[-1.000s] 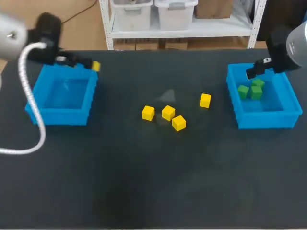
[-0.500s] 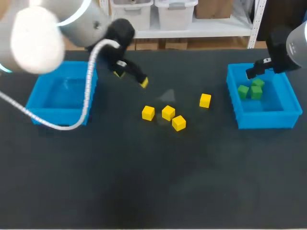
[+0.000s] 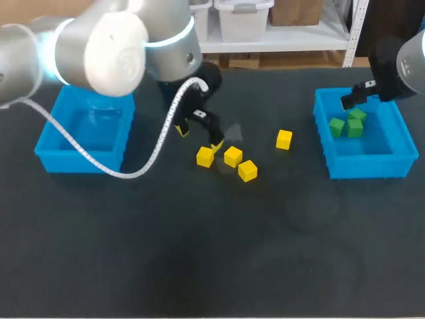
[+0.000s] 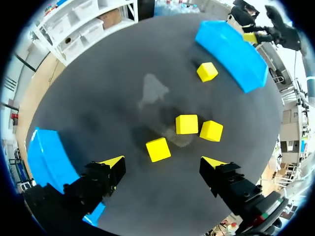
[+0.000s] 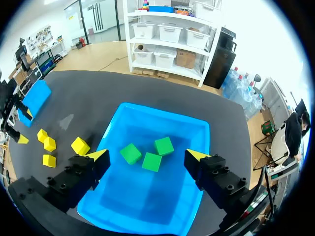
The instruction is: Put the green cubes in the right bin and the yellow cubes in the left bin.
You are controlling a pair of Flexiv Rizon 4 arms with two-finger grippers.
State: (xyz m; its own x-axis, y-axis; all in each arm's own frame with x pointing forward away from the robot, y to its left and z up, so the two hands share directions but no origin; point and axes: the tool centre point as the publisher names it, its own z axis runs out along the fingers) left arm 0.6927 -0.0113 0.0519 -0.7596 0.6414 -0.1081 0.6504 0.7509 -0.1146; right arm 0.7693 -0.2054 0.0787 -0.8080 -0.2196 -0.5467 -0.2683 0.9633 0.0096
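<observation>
On the dark table [image 3: 199, 266], the left gripper [image 3: 199, 137] hangs wide and empty over 4 yellow cubes [image 3: 233, 156] near its middle, the right gripper [image 5: 146, 156] wide over 3 green cubes [image 3: 347, 124] in the right-edge bin [image 3: 365, 166].

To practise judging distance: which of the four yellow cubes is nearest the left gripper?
The yellow cube at the left end of the group of three; it lies just ahead of the open left gripper, the others farther off.
</observation>
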